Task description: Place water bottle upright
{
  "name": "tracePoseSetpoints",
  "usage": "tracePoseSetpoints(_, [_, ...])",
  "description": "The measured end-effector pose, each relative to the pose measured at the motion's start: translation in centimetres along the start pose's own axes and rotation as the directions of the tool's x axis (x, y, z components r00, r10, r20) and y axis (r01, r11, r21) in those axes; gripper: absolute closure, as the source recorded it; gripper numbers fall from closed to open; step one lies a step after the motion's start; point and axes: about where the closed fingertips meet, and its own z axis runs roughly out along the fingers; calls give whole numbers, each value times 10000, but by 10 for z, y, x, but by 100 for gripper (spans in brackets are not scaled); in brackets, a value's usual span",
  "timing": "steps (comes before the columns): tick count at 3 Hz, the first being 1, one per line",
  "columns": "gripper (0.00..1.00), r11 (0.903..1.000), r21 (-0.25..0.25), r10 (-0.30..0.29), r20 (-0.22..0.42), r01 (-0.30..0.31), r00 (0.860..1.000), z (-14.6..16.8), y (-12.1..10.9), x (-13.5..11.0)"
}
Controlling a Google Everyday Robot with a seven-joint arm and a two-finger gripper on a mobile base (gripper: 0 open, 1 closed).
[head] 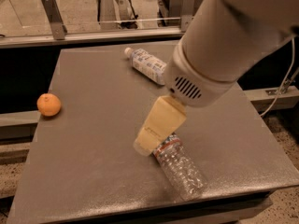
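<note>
gripper point(145, 145) is well above the table, its cream tip in front of the neck end of the water bottle point(181, 168). can't tell if it's spread, closed or pinching anything, it just reads as one block from here. the bottle's lying on its side near the middle of the front edge, cap hidden behind the gripper. the big white arm point(219, 45) covers part of the other bottle point(145, 64) at the back. an orange point(49, 104) sits at the left edge of the grey table point(93, 171). there's a metal rail point(93, 35) behind it.
</note>
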Motion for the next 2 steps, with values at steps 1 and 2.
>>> tracePoseSetpoints(1, [0, 9939, -26, 1096, -976, -1104, 9892, 45, 14, 11])
tracePoseSetpoints(2, [0, 9763, 146, 2147, -1866, -2158, 9587, 83, 17, 25])
